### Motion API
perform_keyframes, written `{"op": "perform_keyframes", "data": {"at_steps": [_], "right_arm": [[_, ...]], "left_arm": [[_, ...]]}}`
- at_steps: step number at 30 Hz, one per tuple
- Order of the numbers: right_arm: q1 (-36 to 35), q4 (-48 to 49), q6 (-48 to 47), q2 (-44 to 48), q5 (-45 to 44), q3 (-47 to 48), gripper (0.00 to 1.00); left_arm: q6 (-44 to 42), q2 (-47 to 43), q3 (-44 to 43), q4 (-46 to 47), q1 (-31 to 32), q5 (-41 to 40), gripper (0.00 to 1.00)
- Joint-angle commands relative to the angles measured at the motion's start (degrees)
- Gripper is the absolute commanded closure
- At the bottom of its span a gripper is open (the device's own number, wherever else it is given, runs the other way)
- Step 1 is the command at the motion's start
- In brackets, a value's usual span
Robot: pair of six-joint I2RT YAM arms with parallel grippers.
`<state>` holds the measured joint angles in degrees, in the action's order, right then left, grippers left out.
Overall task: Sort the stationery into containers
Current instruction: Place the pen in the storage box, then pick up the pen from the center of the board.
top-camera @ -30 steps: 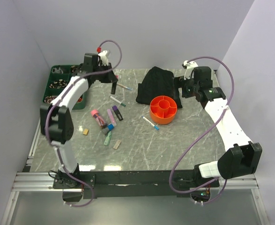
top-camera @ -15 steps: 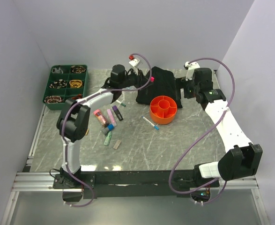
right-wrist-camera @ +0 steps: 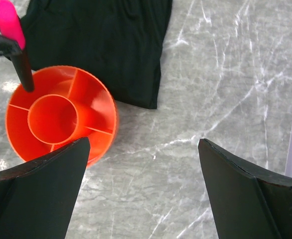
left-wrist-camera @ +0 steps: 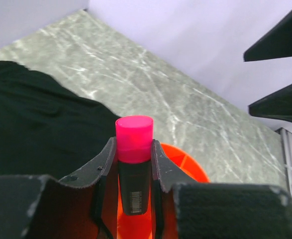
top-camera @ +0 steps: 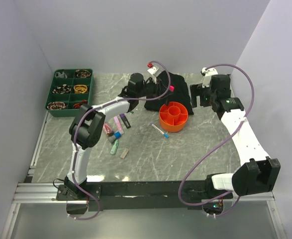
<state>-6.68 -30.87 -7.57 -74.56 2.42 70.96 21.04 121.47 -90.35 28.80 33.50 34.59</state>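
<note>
Pink cap up, black barrel down: we see a marker (left-wrist-camera: 134, 137) clenched between the fingers (left-wrist-camera: 106, 159) of the left gripper (left-wrist-camera: 134, 149). The jaws stand narrow and press on the barrel just under the cap. Directly below it lies the orange tub (right-wrist-camera: 98, 97), and the marker hangs over the tub's far left edge without touching it.

This is what has just changed. A second ago the left arm reached toward the far left of the table (top-camera: 150, 159), near the green tray (top-camera: 61, 112). It has since swung right, past the black cloth (top-camera: 178, 82), to the tub. We judge the carry nearly finished, with only the release into a compartment left.

The right gripper (right-wrist-camera: 143, 191) has moved only slightly to the right. Its fingers are spread wide and grasp nothing, and it hovers just right of the tub.

Much sorting remains. Near the table's middle, left of the tub, lie several markers (top-camera: 117, 124), a pen (top-camera: 160, 131) and an eraser (top-camera: 124, 154).
</note>
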Motion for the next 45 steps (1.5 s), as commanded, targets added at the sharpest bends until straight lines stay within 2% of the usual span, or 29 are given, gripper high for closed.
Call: {"op": "perform_keyframes", "data": {"at_steps": [1,11,13,14,17,25,27,29,30,32,33,34,35,36,37,42,45], "right_arm": [[1.4,0.6,-0.3,3.5,-0.2,-1.3,0.02],[2.2,0.5,0.3,4.8,1.0,-4.2,0.02],[2.2,0.8,0.5,4.3,1.2,-4.1,0.02],[2.2,1.0,0.6,4.0,1.5,-3.9,0.02],[2.2,1.4,1.0,3.2,2.1,-3.1,0.02],[2.1,2.0,1.1,-0.1,3.3,-0.3,0.02],[2.2,1.7,1.3,-0.9,4.4,1.2,0.01],[2.2,1.7,1.6,-1.7,5.3,2.2,0.01],[2.1,1.8,2.0,-2.5,5.8,2.5,0.01],[2.1,1.7,2.8,-3.5,7.0,3.0,0.02],[2.1,1.6,4.0,-4.5,7.3,3.1,0.02],[2.1,1.3,4.6,-5.0,8.0,3.6,0.02],[2.1,0.6,4.9,-5.3,8.9,3.7,0.02],[2.0,0.3,5.2,-5.8,9.9,3.9,0.02],[1.9,-0.3,5.3,-6.0,10.8,4.6,0.02],[1.9,-1.8,6.3,-5.4,12.0,4.4,0.02],[1.8,-1.2,7.1,-4.7,12.4,3.1,0.02]], "left_arm": [[2.7,1.5,-1.7,4.0,1.7,-1.7,0.99],[1.9,2.2,2.3,3.7,2.4,-3.9,0.99],[1.0,2.2,2.6,3.4,2.3,-4.4,0.91],[0.8,2.0,2.7,3.1,2.2,-4.7,0.74],[0.2,0.9,2.2,1.6,1.6,-3.5,0.52],[-3.1,-6.9,-4.2,-9.4,-1.1,1.1,0.45],[-5.0,-9.7,-6.9,-19.3,-2.5,0.0,0.42],[-7.7,-10.4,-13.3,-29.4,-4.8,-5.8,0.38],[-10.5,-10.0,-15.6,-39.9,-5.8,-8.2,0.37],[-12.4,-7.1,-22.7,-50.8,-8.5,-18.5,0.33],[-12.4,-5.6,-25.6,-61.6,-9.6,-21.5,0.34],[-11.6,-2.3,-30.8,-66.5,-11.7,-25.5,0.34],[-10.6,-2.5,-30.8,-69.5,-12.8,-26.3,0.35],[-8.8,-4.0,-27.5,-68.4,-13.9,-26.6,0.36],[-7.8,-7.7,-20.0,-68.0,-15.5,-27.1,0.37],[-1.5,-12.8,-5.4,-71.8,-17.1,-26.5,0.42],[2.0,-14.5,0.3,-72.0,-17.0,-25.9,0.45]]}}
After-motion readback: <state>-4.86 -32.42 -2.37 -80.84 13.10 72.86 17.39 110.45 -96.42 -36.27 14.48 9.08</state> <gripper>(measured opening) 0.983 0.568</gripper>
